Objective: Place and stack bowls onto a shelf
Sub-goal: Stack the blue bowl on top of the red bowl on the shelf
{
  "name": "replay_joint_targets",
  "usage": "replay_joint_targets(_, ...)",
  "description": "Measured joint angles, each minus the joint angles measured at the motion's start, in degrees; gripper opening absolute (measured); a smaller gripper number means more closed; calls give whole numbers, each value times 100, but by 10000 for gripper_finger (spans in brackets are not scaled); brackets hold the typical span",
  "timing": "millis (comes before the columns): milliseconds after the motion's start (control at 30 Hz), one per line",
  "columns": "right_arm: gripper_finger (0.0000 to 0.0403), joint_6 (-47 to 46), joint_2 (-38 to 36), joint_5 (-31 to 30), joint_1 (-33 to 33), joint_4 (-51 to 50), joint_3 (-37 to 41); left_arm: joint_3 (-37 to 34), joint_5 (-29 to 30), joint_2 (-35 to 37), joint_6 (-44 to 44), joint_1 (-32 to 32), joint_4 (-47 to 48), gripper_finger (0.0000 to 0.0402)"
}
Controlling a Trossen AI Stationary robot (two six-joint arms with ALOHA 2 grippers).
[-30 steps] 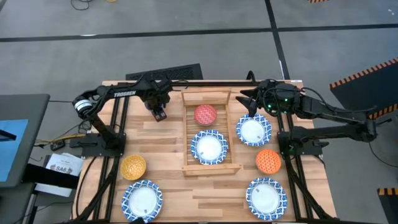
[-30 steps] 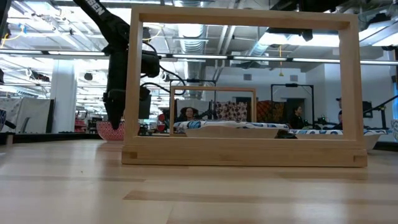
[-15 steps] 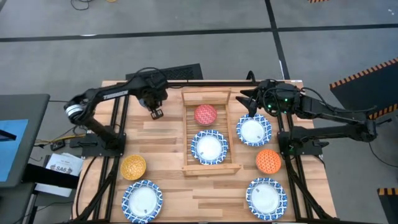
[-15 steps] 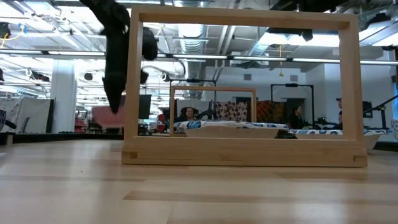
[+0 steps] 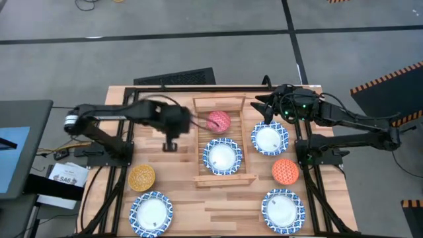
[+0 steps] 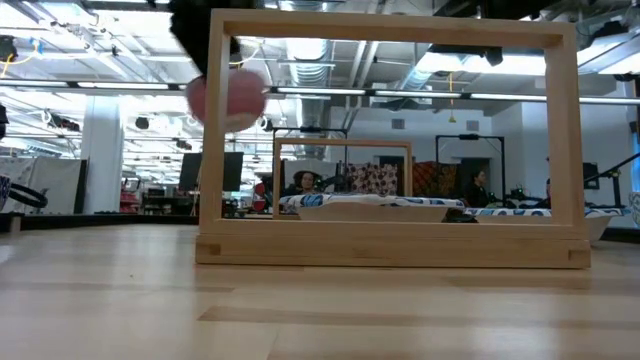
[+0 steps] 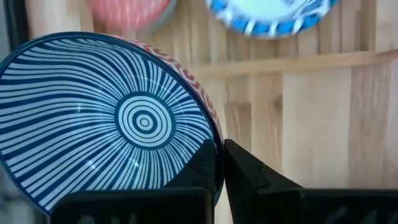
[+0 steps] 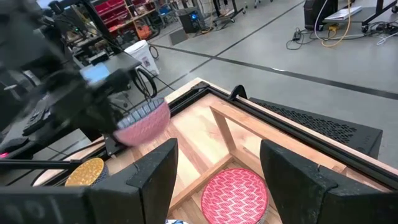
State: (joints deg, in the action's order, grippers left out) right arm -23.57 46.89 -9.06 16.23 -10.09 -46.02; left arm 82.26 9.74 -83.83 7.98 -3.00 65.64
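Observation:
My left gripper [image 5: 170, 135] is shut on a deep bowl [image 7: 118, 124], blue-striped inside and pink-red outside. It holds the bowl in the air just left of the light-wood shelf [image 5: 200, 142]. The bowl also shows in the right wrist view [image 8: 144, 124] and as a pink blur in the low view [image 6: 225, 100]. A red deep bowl [image 5: 219, 121] and a wide blue-and-white bowl [image 5: 223, 156] rest on the shelf's slats. My right gripper [image 8: 224, 180] is open and empty, near the table's far right by another wide bowl [image 5: 269, 139]. My left gripper pinches the bowl's rim [image 7: 214, 149], one finger inside the bowl and one outside. The fingers come from above, pointing down. The bowl is lifted clear of the table with its opening up.
A yellow bowl [image 5: 141, 177] and a wide bowl [image 5: 151, 211] sit near the left front of the table. An orange bowl [image 5: 285, 171] and a wide bowl [image 5: 283, 207] sit at the right front. The shelf's end frames [image 6: 390, 250] stand upright.
My left gripper has lifted the bowl from the table at the far left. It has carried the bowl up, then toward the near edge and the right, close to the shelf.

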Motion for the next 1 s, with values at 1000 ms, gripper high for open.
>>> replay_joint_targets(1000,255,5,-597,0,4,150,-503,2746,140,-3641,2766,-549,-729,0)
